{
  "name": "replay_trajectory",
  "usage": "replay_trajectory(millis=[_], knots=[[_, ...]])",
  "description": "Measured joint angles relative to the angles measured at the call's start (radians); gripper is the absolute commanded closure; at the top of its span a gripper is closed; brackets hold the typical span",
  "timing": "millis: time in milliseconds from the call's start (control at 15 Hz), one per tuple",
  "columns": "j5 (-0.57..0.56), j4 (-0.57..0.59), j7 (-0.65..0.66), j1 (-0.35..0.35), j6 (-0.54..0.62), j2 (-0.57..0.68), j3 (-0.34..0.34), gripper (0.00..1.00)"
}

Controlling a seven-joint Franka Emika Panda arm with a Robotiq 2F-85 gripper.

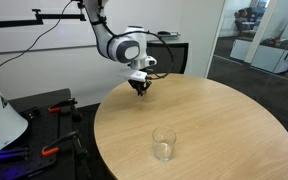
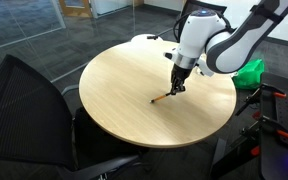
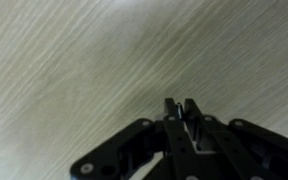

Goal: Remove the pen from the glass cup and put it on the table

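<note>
Smooth light wood-grain table (image 1: pixel 224 130), clear glass cup (image 1: pixel 163 145), matt black gripper (image 3: pixel 180 106).

Glass partition walls (image 1: pixel 252 30) fill the upper right of an exterior view, with lit offices beyond. At lower left a black mesh office chair (image 2: pixel 29 100) stands beside the table (image 2: pixel 114 90) on dark floor (image 2: pixel 59 42).

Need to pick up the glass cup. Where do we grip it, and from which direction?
Probably the rim, from straight above. The glass cup stands upright on the table with its mouth open and looks empty, so one of the jaws can go inside the wall and one outside. Nothing stands close beside it, so a side grip also looks possible, though smooth glass may slip.
</note>
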Motion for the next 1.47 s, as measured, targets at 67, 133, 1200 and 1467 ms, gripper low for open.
replay_trajectory(millis=[67, 133, 1200, 1467], knots=[[-0.001, 0.009, 0.000, 0.000, 0.000, 0.012, 0.000, 0.47], [-0.002, 0.018, 0.000, 0.001, 0.000, 0.023, 0.000, 0.38], [0.000, -0.009, 0.004, -0.018, -0.010, -0.042, 0.003, 0.00], [0.002, -0.048, 0.004, -0.035, -0.011, -0.083, 0.019, 0.00]])
